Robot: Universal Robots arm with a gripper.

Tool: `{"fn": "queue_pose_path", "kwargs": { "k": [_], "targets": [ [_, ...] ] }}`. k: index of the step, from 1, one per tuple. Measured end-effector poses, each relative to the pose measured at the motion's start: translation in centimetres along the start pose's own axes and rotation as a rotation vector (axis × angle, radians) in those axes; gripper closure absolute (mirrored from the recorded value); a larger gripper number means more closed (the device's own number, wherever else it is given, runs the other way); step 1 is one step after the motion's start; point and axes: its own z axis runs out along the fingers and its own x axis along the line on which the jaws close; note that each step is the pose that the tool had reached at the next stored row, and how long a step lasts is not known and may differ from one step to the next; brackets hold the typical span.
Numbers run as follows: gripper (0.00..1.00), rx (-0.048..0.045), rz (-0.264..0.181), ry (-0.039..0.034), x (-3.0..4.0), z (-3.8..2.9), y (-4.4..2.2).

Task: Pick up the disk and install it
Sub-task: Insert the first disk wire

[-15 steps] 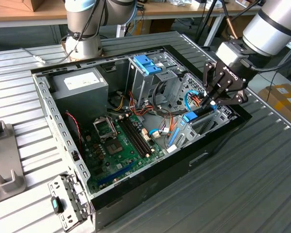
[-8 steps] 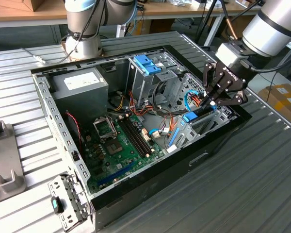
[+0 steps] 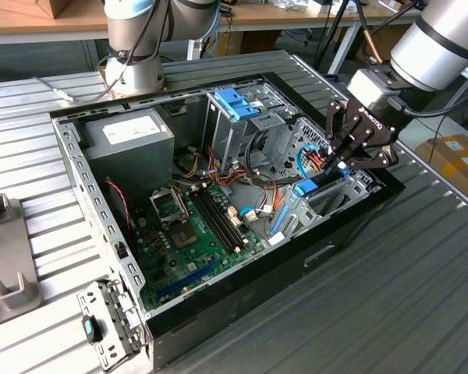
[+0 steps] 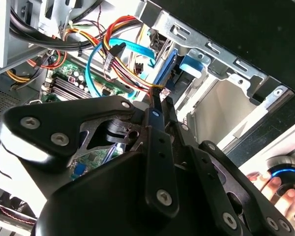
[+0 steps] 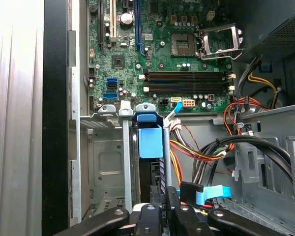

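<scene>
the robot arm's black gripper (image 3: pixel 345 156) hung at about three o'clock in the exterior view, lowered over the front drive bay (image 3: pixel 327 199) of an open computer case (image 3: pixel 78 167) that lay on a ribbed metal table (image 3: pixel 421 296). its fingers were drawn close together around the upper edge of the disk (image 3: pixel 318 185), which stood on edge in the bay, its blue rail showing just below the fingertips. in the first wrist view the disk (image 5: pixel 150 142) appeared as a narrow upright slab with a bright blue end tab, seated between the grey metal walls of the bay, with the gripper (image 5: pixel 160 199) closed on it at six o'clock. in the second wrist view the gripper (image 4: pixel 156 98) met at a thin point near the centre, beside a bundle of red, yellow and blue cables (image 4: pixel 118 54). the green motherboard (image 3: pixel 199 226) filled the case floor at about seven o'clock of the exterior view, the grey power supply box (image 3: pixel 132 140) sat at ten o'clock, and a tall metal cage topped by a blue bracket (image 3: pixel 238 101) stood near twelve o'clock. a person's fingers (image 4: pixel 270 189) rested by a blue-ringed knob at four o'clock in the second wrist view.
</scene>
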Motion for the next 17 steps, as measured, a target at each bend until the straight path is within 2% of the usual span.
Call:
{"fn": "queue_pose_path", "kwargs": {
  "k": [6, 14, 15, 16, 17],
  "targets": [
    [0.83, -0.0003, -0.001, -0.0060, 0.15, 0.17, -0.04],
    [0.83, -0.0014, -0.001, -0.0066, 0.28, 0.38, -0.06],
    [0.83, -0.0077, -0.001, -0.0067, 0.28, 0.40, -0.08],
    [0.83, -0.0201, 0.001, -0.0067, 0.28, 0.42, -0.09],
    [0.83, -0.0377, 0.002, -0.0063, 0.28, 0.42, -0.11]
  ]
}}
